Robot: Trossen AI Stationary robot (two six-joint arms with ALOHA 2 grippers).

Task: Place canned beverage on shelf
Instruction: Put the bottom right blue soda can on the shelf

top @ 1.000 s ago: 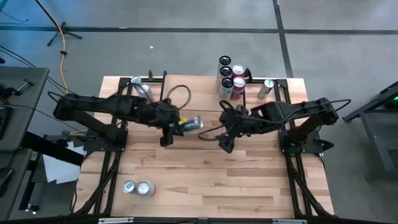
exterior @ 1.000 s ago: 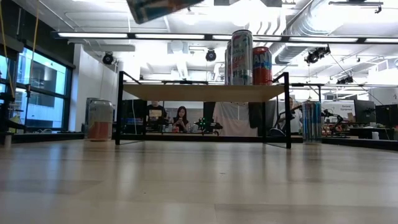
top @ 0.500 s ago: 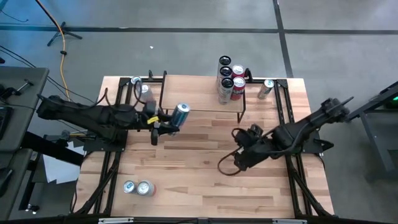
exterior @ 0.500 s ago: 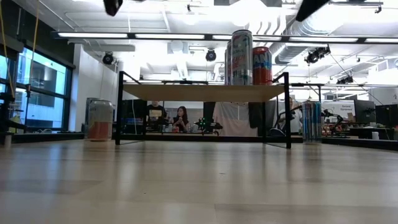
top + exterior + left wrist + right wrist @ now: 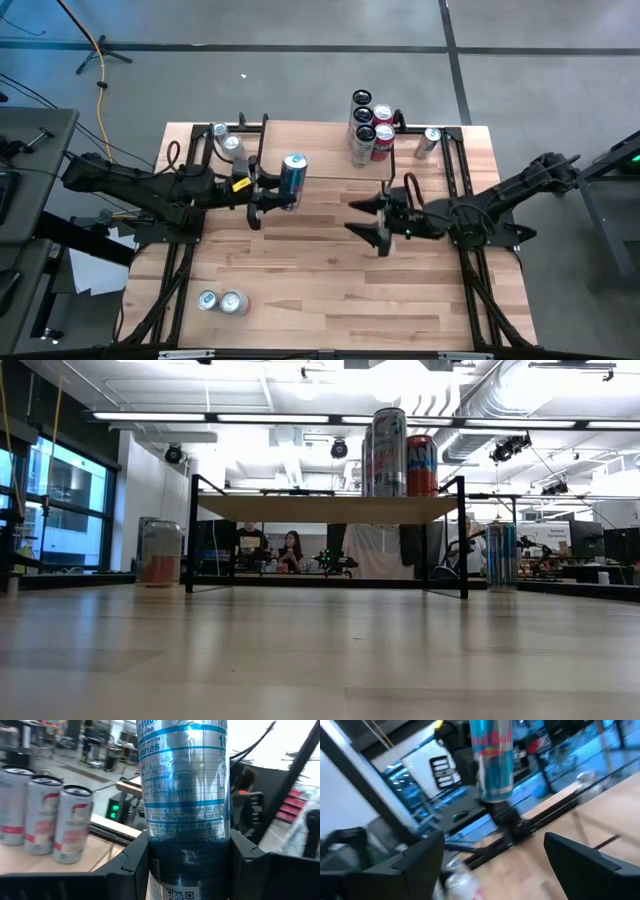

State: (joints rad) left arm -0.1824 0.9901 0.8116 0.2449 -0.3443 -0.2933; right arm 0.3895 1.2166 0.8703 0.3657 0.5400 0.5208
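Left gripper (image 5: 270, 195) clamped on a blue can (image 5: 292, 175), low on its body, can held upright higher than the shelf (image 5: 320, 150), in front of its left part. Upright hold likely so it can be set down standing.

Right gripper (image 5: 380, 222) off the shelf's front edge, jaws wide, empty; in its wrist view both fingers (image 5: 410, 860) frame the lifted can from a distance.

Five cans (image 5: 368, 128) stand clustered on the shelf's right end. They look well apart from the carried can. Two cans (image 5: 225, 143) sit by the shelf's left end, one (image 5: 430, 142) off its right end, two more (image 5: 221, 301) on the table far in front.
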